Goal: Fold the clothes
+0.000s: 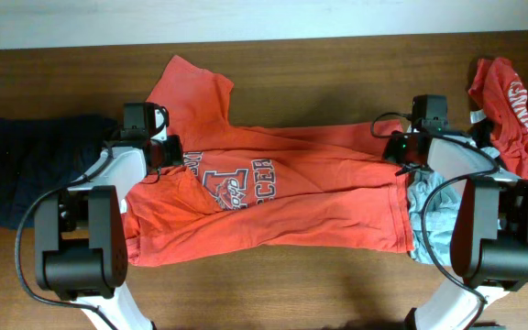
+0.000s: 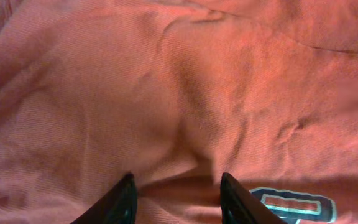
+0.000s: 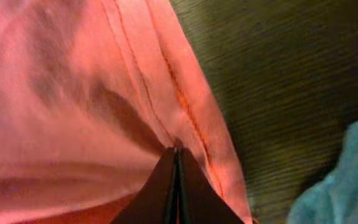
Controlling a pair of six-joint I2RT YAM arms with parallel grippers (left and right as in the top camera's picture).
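An orange T-shirt (image 1: 273, 197) with a printed chest logo lies spread across the wooden table (image 1: 337, 73), with one sleeve pointing to the back left. My left gripper (image 1: 174, 151) is open, its fingers (image 2: 176, 180) resting on the shirt cloth (image 2: 166, 93) beside the logo near the collar end. My right gripper (image 1: 397, 147) is at the shirt's hem end. Its fingers (image 3: 177, 150) are shut on a pinch of the orange cloth (image 3: 73, 93) just inside the stitched hem.
A dark navy garment (image 1: 26, 165) lies at the far left. A red printed shirt (image 1: 511, 101) is bunched at the back right. A grey-blue garment (image 1: 429, 215) lies under my right arm and also shows in the right wrist view (image 3: 347, 168).
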